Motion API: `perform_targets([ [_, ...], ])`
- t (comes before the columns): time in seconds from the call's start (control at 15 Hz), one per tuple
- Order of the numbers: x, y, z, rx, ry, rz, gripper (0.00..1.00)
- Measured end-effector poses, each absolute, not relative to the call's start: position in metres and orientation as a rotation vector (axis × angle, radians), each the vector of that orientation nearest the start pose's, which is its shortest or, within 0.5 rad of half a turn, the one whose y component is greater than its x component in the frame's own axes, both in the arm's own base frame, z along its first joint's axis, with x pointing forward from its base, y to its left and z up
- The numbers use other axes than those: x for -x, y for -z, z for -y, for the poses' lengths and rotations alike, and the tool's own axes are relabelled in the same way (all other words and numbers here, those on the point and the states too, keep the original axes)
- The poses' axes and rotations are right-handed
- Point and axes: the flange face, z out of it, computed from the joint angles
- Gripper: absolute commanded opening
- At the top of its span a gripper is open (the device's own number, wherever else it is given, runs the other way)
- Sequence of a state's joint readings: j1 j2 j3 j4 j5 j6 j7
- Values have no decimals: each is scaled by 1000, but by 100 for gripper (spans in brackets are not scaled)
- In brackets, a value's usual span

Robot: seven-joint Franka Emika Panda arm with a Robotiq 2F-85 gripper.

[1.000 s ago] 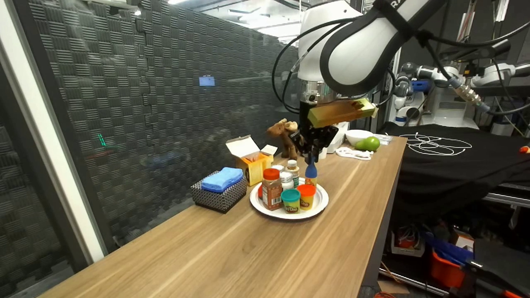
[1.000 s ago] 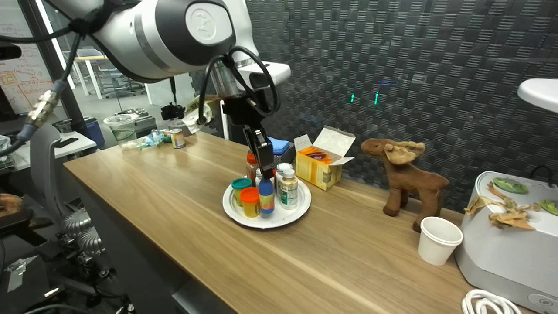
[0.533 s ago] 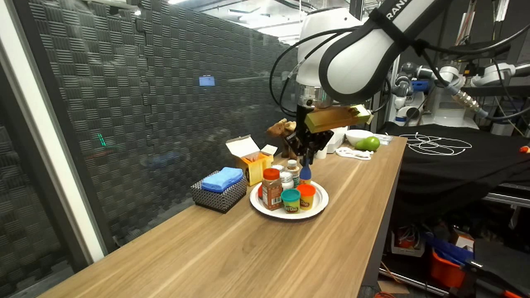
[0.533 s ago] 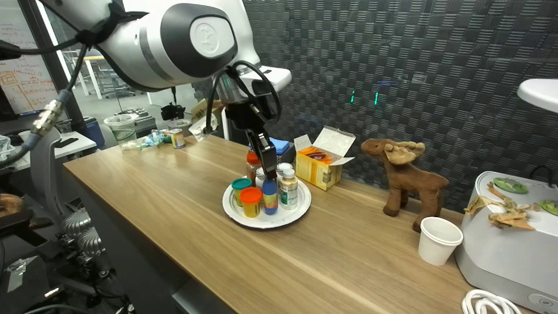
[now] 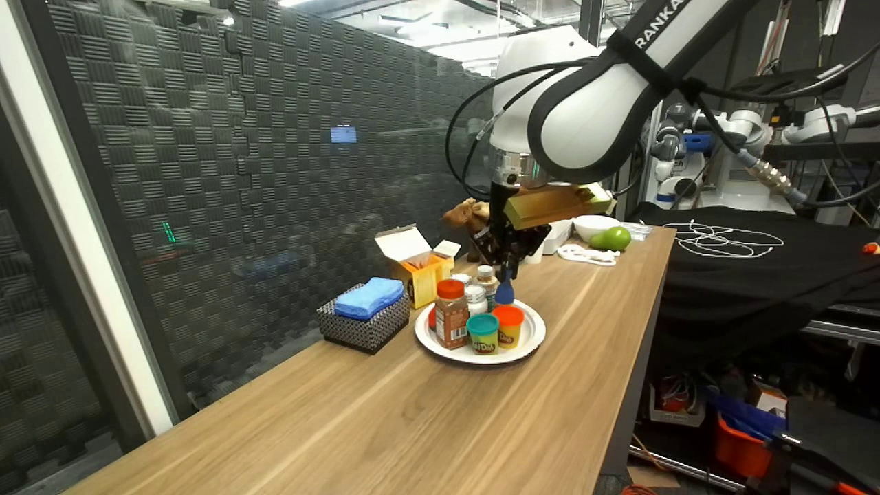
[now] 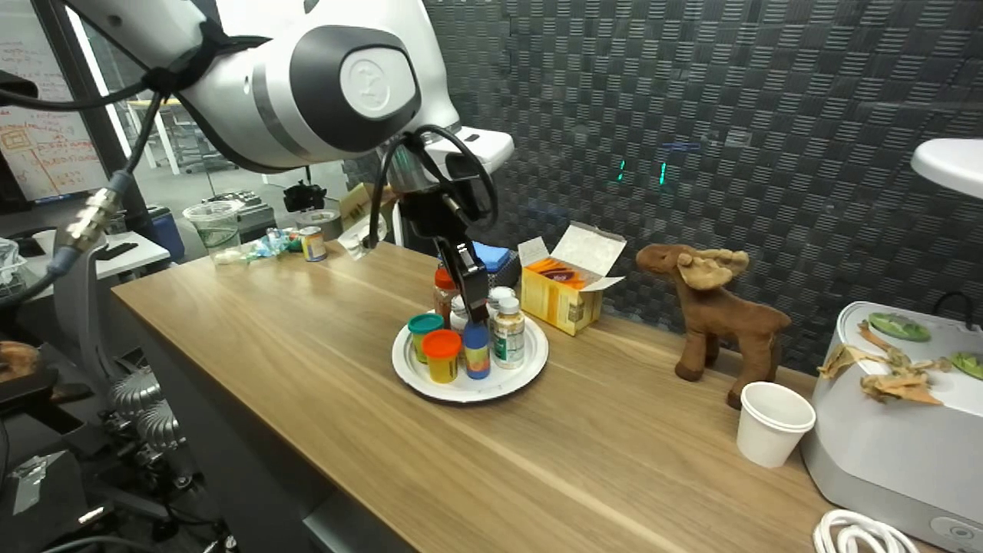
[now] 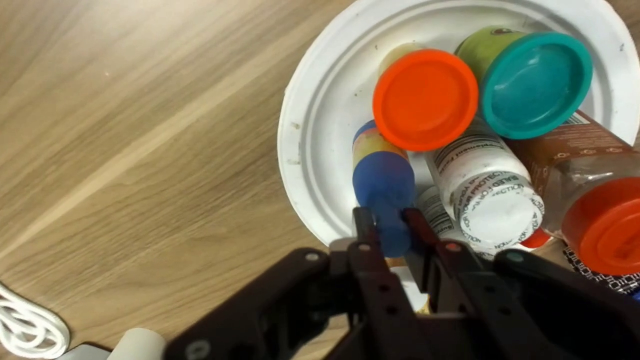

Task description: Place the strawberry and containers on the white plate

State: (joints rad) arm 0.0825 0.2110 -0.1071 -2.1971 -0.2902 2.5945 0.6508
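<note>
My gripper (image 7: 389, 215) is shut on the neck of a blue bottle (image 7: 382, 176), one finger on each side. The bottle (image 6: 477, 359) stands upright over the white plate (image 6: 535, 349), beside the orange-lidded tub (image 6: 442, 357); I cannot tell whether its base touches the plate. On the plate also stand the teal-lidded tub (image 5: 483, 335), the brown spice bottle with red cap (image 5: 452, 316), and white-lidded bottles (image 5: 486, 282). A red rounded thing (image 5: 432, 317) shows partly behind the spice bottle; it may be the strawberry, mostly hidden.
A yellow carton (image 6: 564, 296) stands open behind the plate. A dark patterned box with a blue cloth (image 5: 369, 298) is beside it. A toy moose (image 6: 714, 307), white cups (image 6: 774, 422) and a grey-white appliance (image 6: 898, 430) stand further along the table.
My gripper has moved down with the blue bottle, which has shifted sideways towards the plate's middle, nearer the white-lidded bottles. The other items on the plate have not moved.
</note>
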Motion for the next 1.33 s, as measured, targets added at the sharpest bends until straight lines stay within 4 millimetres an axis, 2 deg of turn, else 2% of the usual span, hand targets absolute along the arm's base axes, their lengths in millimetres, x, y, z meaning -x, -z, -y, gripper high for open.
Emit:
perform_targets([
  [0.13, -571, -303, 8, 3172, 381, -700, 51],
  [0.53, -572, -301, 7, 3172, 385, -689, 97],
  [0.73, -572, -309, 6, 3176, 406, -658, 100],
  [0.93, -566, -332, -1, 3243, 362, -488, 100],
  [1.07, -554, -360, -14, 3282, 281, -315, 100],
  [1.33, -525, -430, -47, 3289, 210, 64, 100],
])
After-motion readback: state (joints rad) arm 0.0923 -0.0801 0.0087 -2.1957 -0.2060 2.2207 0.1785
